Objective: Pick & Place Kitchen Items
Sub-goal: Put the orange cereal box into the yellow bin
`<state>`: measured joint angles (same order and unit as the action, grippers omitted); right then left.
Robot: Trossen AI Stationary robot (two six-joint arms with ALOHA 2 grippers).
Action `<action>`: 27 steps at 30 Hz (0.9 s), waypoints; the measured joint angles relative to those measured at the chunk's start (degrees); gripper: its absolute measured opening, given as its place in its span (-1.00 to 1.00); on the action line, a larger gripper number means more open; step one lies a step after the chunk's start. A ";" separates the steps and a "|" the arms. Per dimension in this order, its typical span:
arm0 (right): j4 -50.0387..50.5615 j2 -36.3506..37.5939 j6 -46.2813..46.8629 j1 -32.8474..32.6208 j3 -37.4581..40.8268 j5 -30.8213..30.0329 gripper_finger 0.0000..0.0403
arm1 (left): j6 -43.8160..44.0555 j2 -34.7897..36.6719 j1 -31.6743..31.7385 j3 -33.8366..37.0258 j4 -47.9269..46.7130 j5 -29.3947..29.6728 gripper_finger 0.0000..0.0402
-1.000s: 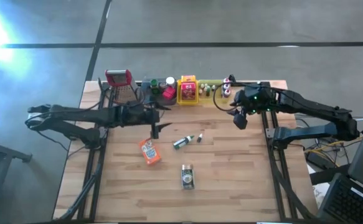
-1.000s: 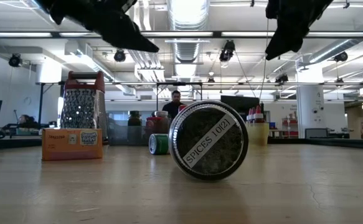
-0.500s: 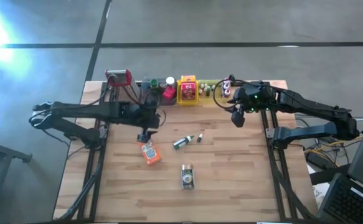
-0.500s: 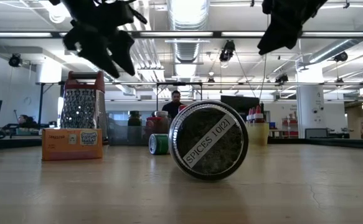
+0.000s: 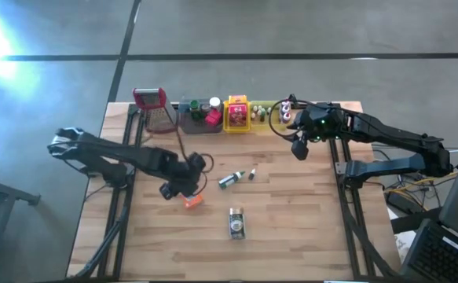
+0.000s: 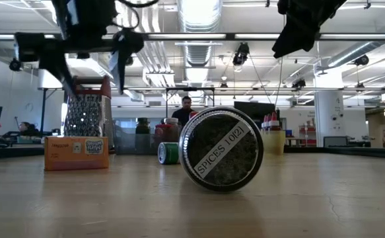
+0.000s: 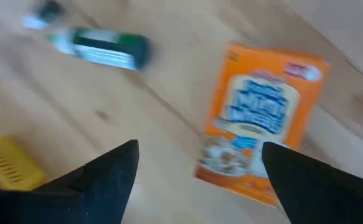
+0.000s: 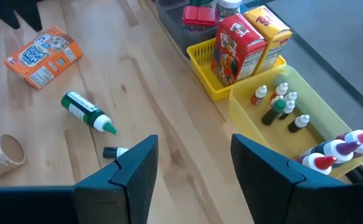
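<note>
Orange packet [image 5: 191,200] lies flat on the table [image 5: 291,228] in the high view, with the left gripper [image 5: 183,185] hanging just above it; a skewed descent could shove it aside. In the low view the spice tin [image 6: 221,149] lies on its side and could roll if bumped. Left wrist view: fingers spread wide over the packet. Right wrist view: the right gripper [image 8: 193,163], fingers apart and empty, hovers near the green-capped bottle [image 8: 86,111]

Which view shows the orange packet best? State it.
The left wrist view: the orange packet lies right of centre, flat on the wood, print facing up. The right wrist view shows it whole but farther off; the high view mostly hides it; the low view shows one edge.
</note>
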<state>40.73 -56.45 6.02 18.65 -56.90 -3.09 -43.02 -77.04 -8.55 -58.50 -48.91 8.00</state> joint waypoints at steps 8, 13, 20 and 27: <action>-0.68 0.00 0.00 0.00 0.00 -0.11 -0.07 | -0.03 -11.46 -3.64 -7.36 -9.43 -0.08 0.71; -0.68 0.00 -0.01 0.00 0.00 -0.09 -0.12 | -2.75 -14.67 -4.50 -9.19 -10.78 -3.08 0.71; -0.66 -0.02 -0.21 0.00 0.15 -0.07 -0.08 | -4.90 -14.86 -5.94 -9.07 -10.45 -3.42 0.71; -0.72 -0.02 -0.17 0.00 0.15 -0.04 0.01 | -0.51 -14.86 -6.08 -9.10 -9.11 -2.25 0.71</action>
<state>40.01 -56.47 5.85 18.65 -56.75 -3.14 -43.53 -91.90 -14.63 -67.59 -58.02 5.75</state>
